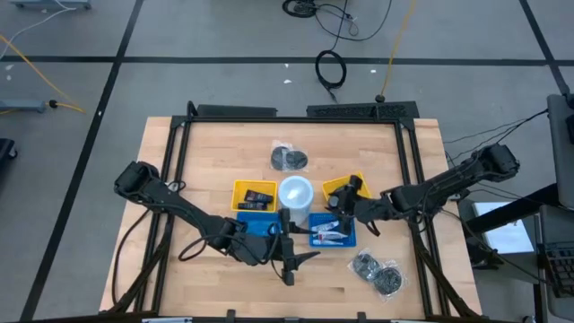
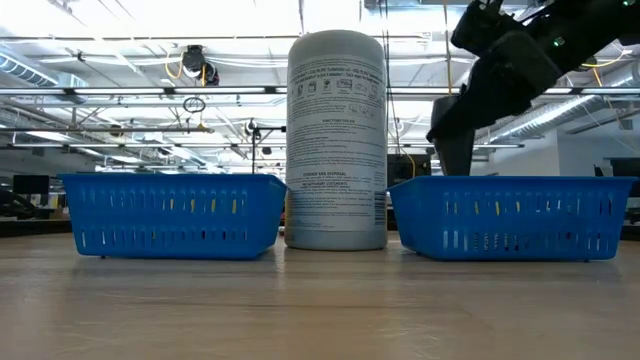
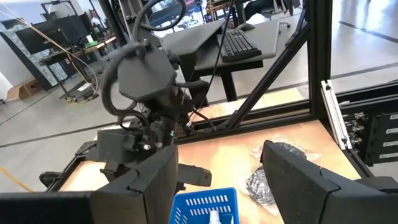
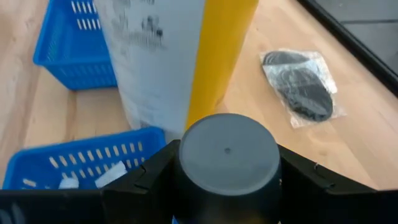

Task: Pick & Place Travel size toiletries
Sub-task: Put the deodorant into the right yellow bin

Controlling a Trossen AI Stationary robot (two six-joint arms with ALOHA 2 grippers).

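Two end effectors hover over the desk [image 1: 179, 152]: the left end effector [image 1: 289, 253], jaws parted and empty, and the right end effector [image 1: 343, 199], clamped around a dark cylinder [image 4: 227, 163]. Travel size toiletries [image 1: 330, 231] lie in the blue basket [image 1: 346, 240] just below the right one, to the left one's right, long axes roughly across the desk; the right arm looks nearer.

Bright overhead ceiling lights, soft shadows, wrist views blurred close up — sharp elsewhere

Open industrial lab: ceiling trusses [image 2: 150, 92], workstations [image 3: 249, 37].
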